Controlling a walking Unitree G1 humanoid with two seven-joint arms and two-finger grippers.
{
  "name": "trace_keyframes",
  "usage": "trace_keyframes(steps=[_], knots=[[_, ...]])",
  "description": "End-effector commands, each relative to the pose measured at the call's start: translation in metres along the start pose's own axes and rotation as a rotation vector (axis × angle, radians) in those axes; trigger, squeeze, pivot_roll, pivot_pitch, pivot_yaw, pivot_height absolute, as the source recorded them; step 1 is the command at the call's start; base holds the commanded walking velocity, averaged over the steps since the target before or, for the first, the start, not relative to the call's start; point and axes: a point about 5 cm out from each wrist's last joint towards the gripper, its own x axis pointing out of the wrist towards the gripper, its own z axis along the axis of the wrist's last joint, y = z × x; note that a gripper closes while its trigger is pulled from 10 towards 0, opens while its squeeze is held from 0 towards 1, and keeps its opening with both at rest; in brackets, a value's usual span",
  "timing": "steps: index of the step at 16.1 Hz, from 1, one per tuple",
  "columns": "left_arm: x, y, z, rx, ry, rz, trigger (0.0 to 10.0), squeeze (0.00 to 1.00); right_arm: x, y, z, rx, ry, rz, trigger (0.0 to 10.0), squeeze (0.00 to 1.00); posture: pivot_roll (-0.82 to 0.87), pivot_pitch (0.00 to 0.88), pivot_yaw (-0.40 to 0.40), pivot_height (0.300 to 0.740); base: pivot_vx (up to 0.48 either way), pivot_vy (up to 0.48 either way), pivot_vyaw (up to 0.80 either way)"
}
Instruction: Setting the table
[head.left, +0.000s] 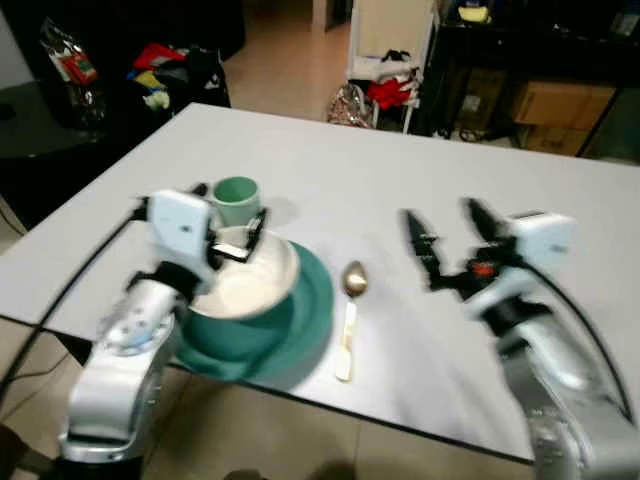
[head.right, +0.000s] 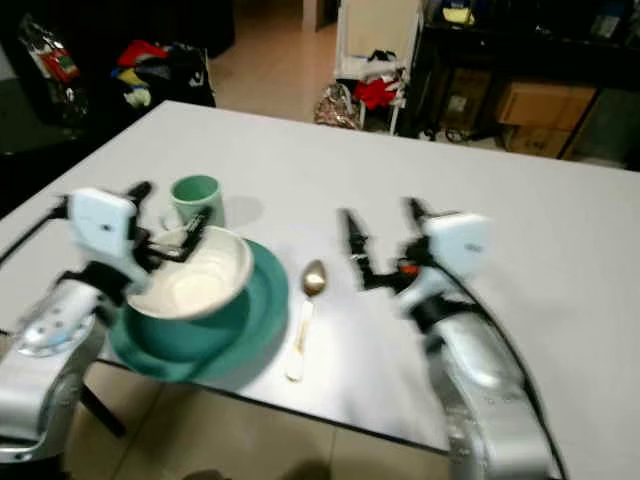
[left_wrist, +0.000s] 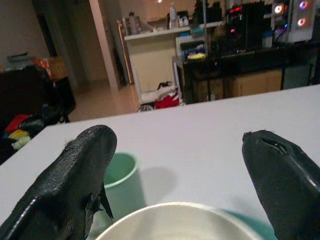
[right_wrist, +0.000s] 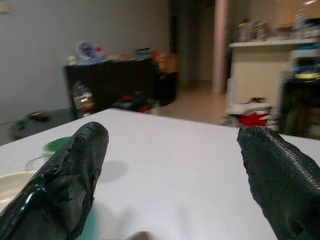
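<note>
A white bowl (head.left: 248, 282) sits on a teal plate (head.left: 305, 320) near the table's front edge. Behind it stands a pale green cup (head.left: 237, 198). A spoon (head.left: 350, 312) with a metal bowl and cream handle lies just right of the plate. My left gripper (head.left: 232, 218) is open, hovering over the far rim of the bowl, its fingers (left_wrist: 75, 185) wide apart; the bowl's rim (left_wrist: 180, 220) lies below them. My right gripper (head.left: 445, 240) is open above the bare table, right of the spoon, its fingers (right_wrist: 65, 185) spread with nothing between them.
The white table (head.left: 400, 180) stretches far behind and to the right. Beyond it are a dark cabinet with clothes (head.left: 160, 65), a red bag (head.left: 392, 92) on the floor and cardboard boxes (head.left: 550, 105) under a dark shelf.
</note>
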Motion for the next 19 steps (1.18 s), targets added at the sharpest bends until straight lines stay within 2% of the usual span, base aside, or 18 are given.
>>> trace_keyframes(steps=[1,5,7,8,11,12,14,19], knots=[[0.000,0.007,0.008,0.020,-0.024,0.034,10.0,0.00,0.006,0.003,0.006,0.020,-0.050,0.013,10.0,1.00,0.08,0.000,-0.002,0.740,0.000,-0.281,0.00],[0.006,0.004,0.010,0.006,-0.038,0.032,10.0,0.00,0.005,-0.002,0.010,0.013,-0.084,0.006,10.0,1.00,0.07,0.000,0.003,0.740,0.000,-0.276,0.00],[0.008,0.000,0.010,-0.007,-0.043,0.038,10.0,0.00,0.012,-0.001,0.009,-0.005,-0.098,0.006,10.0,1.00,0.07,0.000,-0.004,0.740,0.000,-0.274,0.00],[0.007,-0.001,0.007,-0.018,-0.034,0.053,10.0,0.00,0.013,-0.003,0.015,-0.072,-0.169,-0.033,10.0,1.00,0.06,0.000,0.001,0.740,0.000,-0.277,0.00],[0.008,-0.005,0.003,-0.046,-0.012,0.061,10.0,0.00,0.010,-0.002,0.013,-0.063,-0.117,-0.006,10.0,1.00,0.04,0.000,0.003,0.740,0.000,-0.090,0.00],[0.009,-0.007,0.001,-0.039,-0.005,0.058,10.0,0.00,0.010,-0.001,0.010,-0.063,-0.078,0.008,10.0,1.00,0.04,0.000,-0.006,0.740,0.000,0.000,0.80],[0.009,-0.010,0.001,-0.053,-0.002,0.066,10.0,0.00,0.011,0.001,0.009,-0.099,-0.083,0.033,10.0,1.00,0.05,0.000,-0.018,0.740,0.000,0.000,0.80],[0.010,-0.015,0.000,-0.053,-0.002,0.089,10.0,0.00,0.013,0.003,0.012,-0.074,-0.074,0.082,10.0,1.00,0.06,0.000,-0.033,0.740,0.000,0.000,0.80]])
